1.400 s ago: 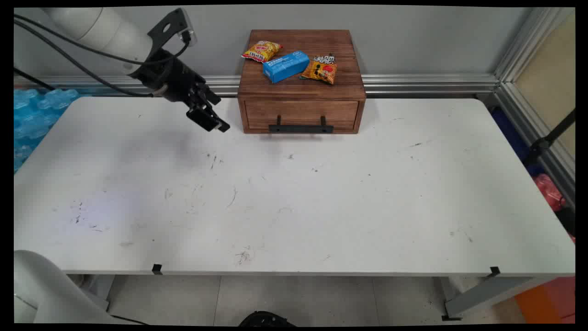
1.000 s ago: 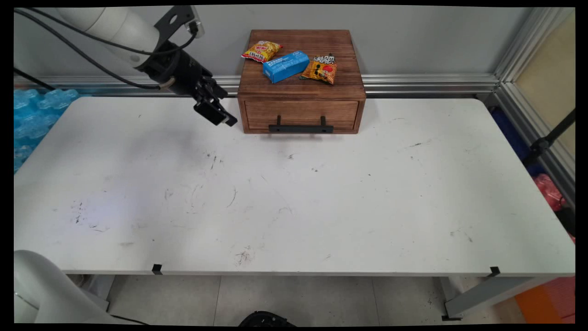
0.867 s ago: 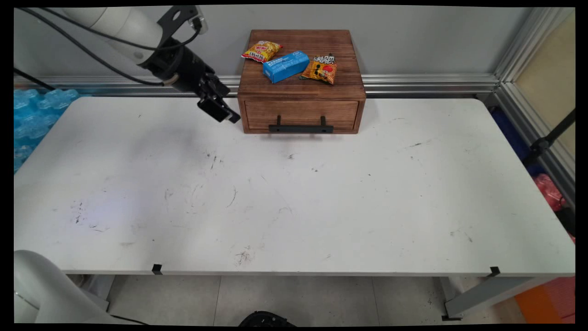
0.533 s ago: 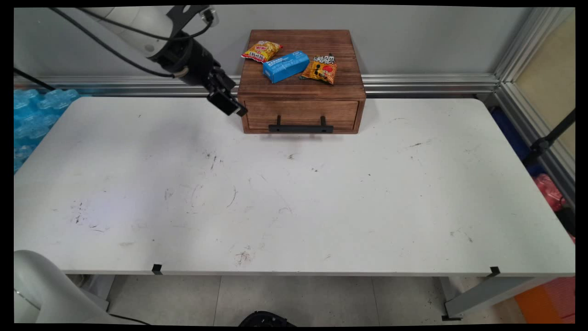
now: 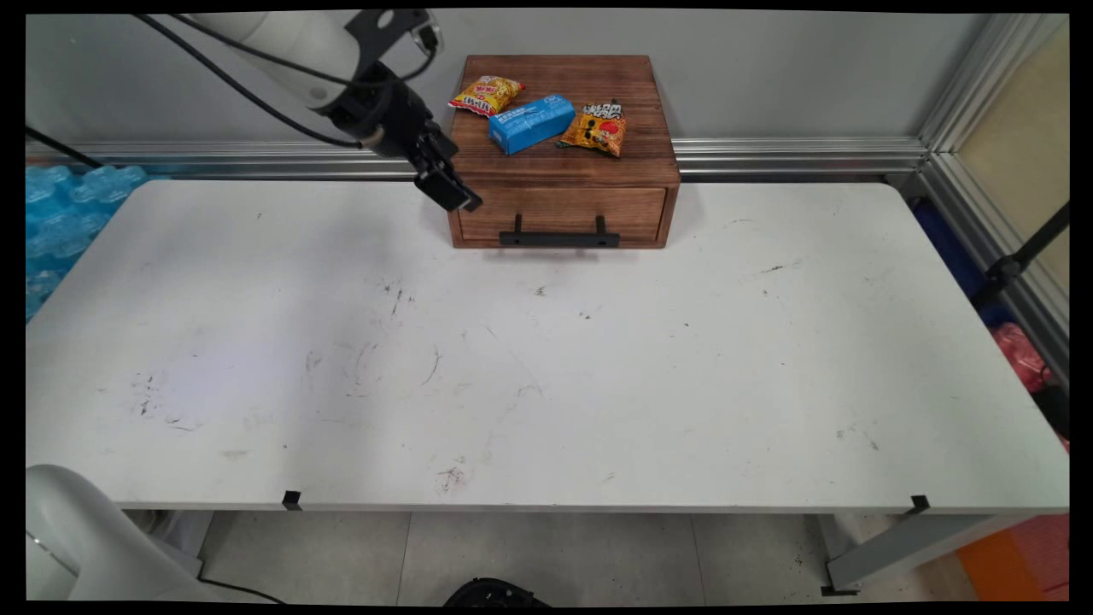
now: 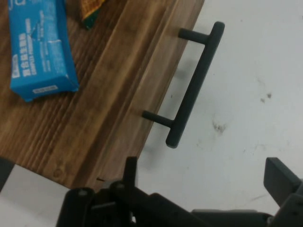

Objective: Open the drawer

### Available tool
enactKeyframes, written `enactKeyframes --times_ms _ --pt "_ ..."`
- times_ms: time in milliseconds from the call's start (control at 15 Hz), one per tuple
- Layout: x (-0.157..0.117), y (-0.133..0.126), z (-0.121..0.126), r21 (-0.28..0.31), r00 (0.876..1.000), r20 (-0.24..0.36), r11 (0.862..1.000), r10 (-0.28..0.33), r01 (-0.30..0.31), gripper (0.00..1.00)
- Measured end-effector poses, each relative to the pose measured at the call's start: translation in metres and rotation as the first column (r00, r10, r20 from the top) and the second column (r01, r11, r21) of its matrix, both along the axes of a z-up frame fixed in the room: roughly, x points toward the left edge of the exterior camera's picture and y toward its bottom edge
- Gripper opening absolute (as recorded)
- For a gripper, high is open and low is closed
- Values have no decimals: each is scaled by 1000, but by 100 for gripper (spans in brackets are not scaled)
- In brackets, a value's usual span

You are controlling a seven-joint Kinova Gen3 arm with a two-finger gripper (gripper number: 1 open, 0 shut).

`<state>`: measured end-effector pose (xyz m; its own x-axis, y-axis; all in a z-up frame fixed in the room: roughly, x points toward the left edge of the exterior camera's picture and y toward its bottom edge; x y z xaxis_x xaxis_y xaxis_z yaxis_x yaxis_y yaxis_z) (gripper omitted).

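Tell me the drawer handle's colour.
Black; the drawer handle shows best in the hand view.

The arm is smooth, rounded and white, with thin black cables strung loosely along it. A black bracket sits at its wrist. The tool is matte black: a jointed linkage ending in two flat, blocky fingers.

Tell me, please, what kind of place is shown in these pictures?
Probably a robot laboratory or test cell, not a home. A robot arm's hand hangs over a scuffed white table walled by aluminium framing. A wooden drawer box carrying a blue packet looks like a staged prop.
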<state>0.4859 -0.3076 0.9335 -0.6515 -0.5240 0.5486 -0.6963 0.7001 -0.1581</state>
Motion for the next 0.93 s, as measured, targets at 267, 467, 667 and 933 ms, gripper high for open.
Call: enactKeyframes --times_ms 267,467,667,933 --pt "-17 0 -17 8 999 36 1000 -9 8 100" --pt "-32 -2 -33 15 998 56 1000 -19 18 100" --pt "-46 -9 -46 12 997 70 1000 -29 28 100" --pt "-58 -25 -61 1 996 84 999 -39 39 100"
